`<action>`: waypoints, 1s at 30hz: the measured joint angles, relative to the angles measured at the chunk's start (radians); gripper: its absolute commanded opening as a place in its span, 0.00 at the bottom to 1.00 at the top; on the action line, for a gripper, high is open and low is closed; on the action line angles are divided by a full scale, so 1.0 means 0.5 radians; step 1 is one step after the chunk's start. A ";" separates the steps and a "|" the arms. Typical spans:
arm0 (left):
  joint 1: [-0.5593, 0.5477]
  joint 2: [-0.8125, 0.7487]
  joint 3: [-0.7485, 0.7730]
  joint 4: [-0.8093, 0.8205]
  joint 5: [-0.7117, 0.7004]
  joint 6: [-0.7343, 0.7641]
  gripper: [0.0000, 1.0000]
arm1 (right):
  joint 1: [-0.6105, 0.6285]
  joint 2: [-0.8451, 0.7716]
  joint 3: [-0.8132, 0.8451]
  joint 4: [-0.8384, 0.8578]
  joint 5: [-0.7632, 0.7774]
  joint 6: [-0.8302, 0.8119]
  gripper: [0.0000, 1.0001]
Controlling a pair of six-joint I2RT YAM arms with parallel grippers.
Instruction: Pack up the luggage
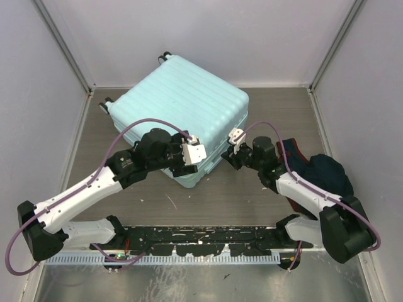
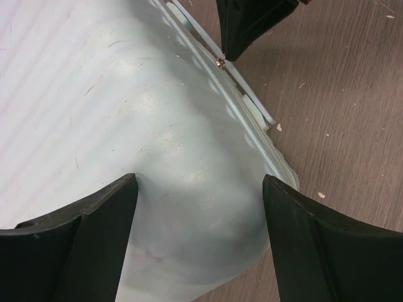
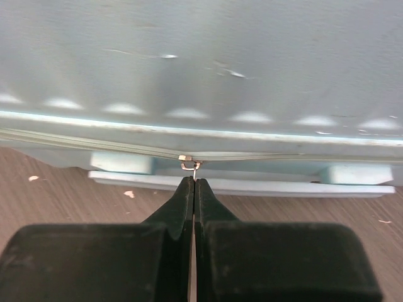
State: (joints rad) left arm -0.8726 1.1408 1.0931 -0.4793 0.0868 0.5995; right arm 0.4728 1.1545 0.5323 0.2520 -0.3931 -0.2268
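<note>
Luggage: laid flat on the table, its two shells shut together so that the inside is hidden; its near corner is found between the fingers of the left gripper, its zipped side directly ahead of the right gripper's tips.
Luggage shell: hard, pale mint-blue, ribbed in shallow parallel ridges, rounded at the corner, marked with fine scratches.
Wheels: small and dark, seen at the end of the case farthest from both grippers.
Side feet: pale blue rectangular blocks, set just below the zip line to either side of the right gripper's tips.
Zip pull: small metal loop on the seam between the shells, met at the very tip of the right gripper.
Left gripper: spread wide, nothing grasped; the black fingers are placed either side of the case's corner.
Right gripper: fingers pressed flat together, the zip pull pinched at their tips.
Clothing: dark navy fabric with a dark red piece, heaped behind the right gripper beside its arm, outside the case.
Table: brown wood-grain surface, flecked with pale crumbs.
</note>
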 measured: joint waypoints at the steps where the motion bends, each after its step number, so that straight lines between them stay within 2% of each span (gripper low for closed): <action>1: 0.002 -0.001 -0.002 0.002 0.007 0.005 0.76 | -0.031 0.027 0.003 0.025 -0.027 -0.021 0.00; 9: 0.011 -0.001 -0.003 0.004 0.046 0.050 0.76 | -0.127 0.192 -0.006 0.251 -0.194 -0.110 0.01; 14: 0.011 -0.001 -0.003 0.004 0.049 0.056 0.76 | -0.137 0.261 -0.026 0.383 -0.249 -0.128 0.14; 20: 0.014 -0.001 -0.006 0.008 0.055 0.063 0.76 | -0.139 0.352 -0.027 0.449 -0.259 -0.134 0.21; 21: 0.015 -0.001 -0.007 0.008 0.060 0.066 0.76 | -0.139 0.363 -0.027 0.449 -0.259 -0.134 0.20; 24: 0.021 -0.001 -0.008 0.009 0.070 0.075 0.76 | -0.139 0.375 -0.028 0.455 -0.257 -0.138 0.02; 30: 0.035 -0.018 -0.035 0.037 0.095 0.079 0.75 | -0.146 0.369 -0.029 0.439 -0.244 -0.148 0.01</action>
State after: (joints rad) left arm -0.8551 1.1320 1.0756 -0.4606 0.1341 0.6392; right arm 0.4000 1.3388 0.5179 0.4717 -0.5152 -0.3008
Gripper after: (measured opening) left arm 0.761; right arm 0.039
